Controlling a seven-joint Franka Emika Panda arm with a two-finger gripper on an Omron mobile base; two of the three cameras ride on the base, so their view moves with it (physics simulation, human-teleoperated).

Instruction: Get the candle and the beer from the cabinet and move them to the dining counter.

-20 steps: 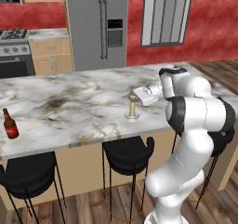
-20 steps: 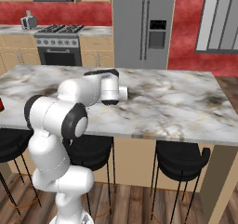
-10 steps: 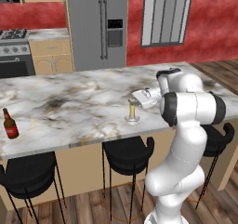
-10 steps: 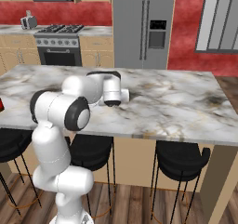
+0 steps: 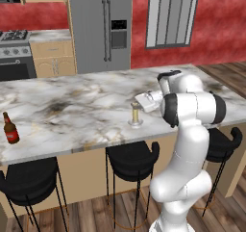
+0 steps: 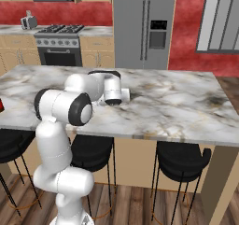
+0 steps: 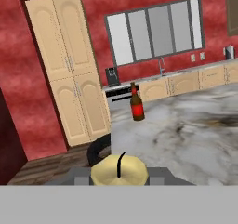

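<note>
On the dining counter [image 5: 72, 106]: only the beer stands on the marble top; the candle is still held by the gripper, well apart from it.
Candle [image 5: 136, 113]: upright in its silver holder near the counter's front edge, held in the arm's hand; in the hand view its wick and pale top sit close under the camera.
Beer [image 5: 10, 129]: upright at the counter's far left end, near the front edge, untouched by the arm.
Gripper [image 5: 142, 101]: level with the candle's top and right against it; jaws partly closed on the candle, still holding it.
Done: only the beer appears delivered.
Left: carrying the candle on over the counter, setting it down, then freeing it and backing the hand away.
</note>
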